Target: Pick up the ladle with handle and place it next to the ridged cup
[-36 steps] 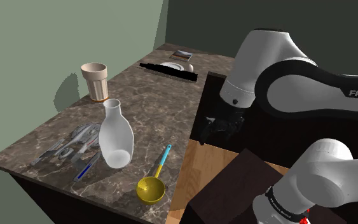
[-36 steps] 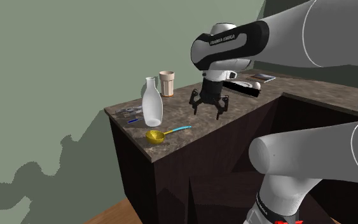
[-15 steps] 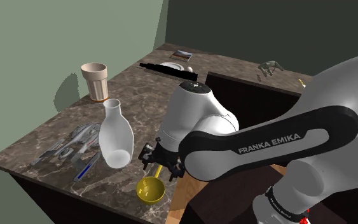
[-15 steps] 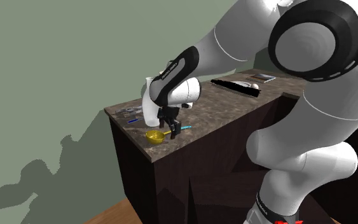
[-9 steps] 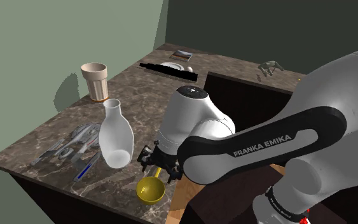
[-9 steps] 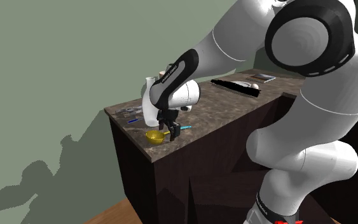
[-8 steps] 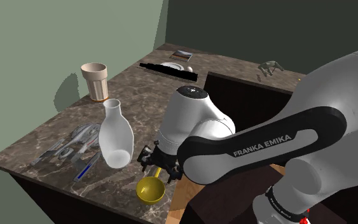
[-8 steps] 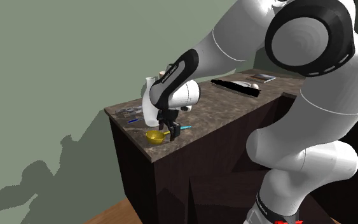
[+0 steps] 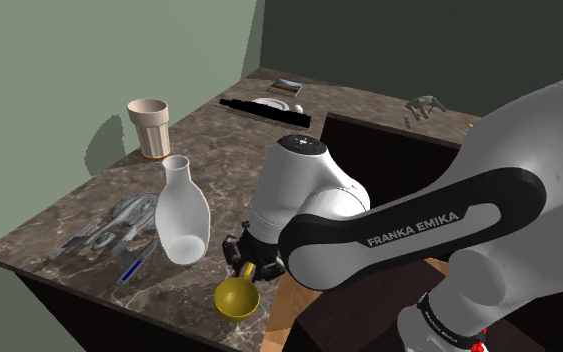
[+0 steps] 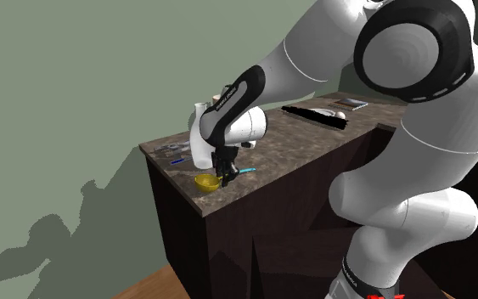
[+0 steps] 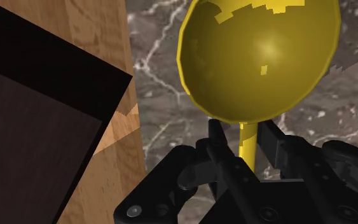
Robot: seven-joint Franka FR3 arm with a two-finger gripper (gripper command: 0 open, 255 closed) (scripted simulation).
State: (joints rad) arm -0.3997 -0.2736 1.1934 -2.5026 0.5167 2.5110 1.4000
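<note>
Where the arm (image 9: pixel 369 232) folds down over the countertop's (image 9: pixel 209 140) near edge, the gripper (image 9: pixel 247 262) points straight down, its fingers (image 11: pixel 274 137) drawn close and pinching the thin yellow neck of the ladle (image 9: pixel 237 298), whose bowl rests on the marble. Beyond stands a white bottle (image 9: pixel 182 212); farther back, well apart, is the ridged cup (image 9: pixel 149 127).

A dark marbled counter (image 9: pixel 219 150) carries everything. At its near edge lies a yellow ladle (image 9: pixel 237 297), bowl on the stone. Just to the shoulder view's left of it a white bottle (image 9: pixel 181 215) stands upright, with a heap of grey utensils (image 9: pixel 109 228) and a blue pen (image 9: pixel 134 266) beside that. Farther back on the left stands a ridged cup (image 9: pixel 149 127). At the far end lie a black strip (image 9: pixel 266 112) and a small tray (image 9: pixel 289 86).
</note>
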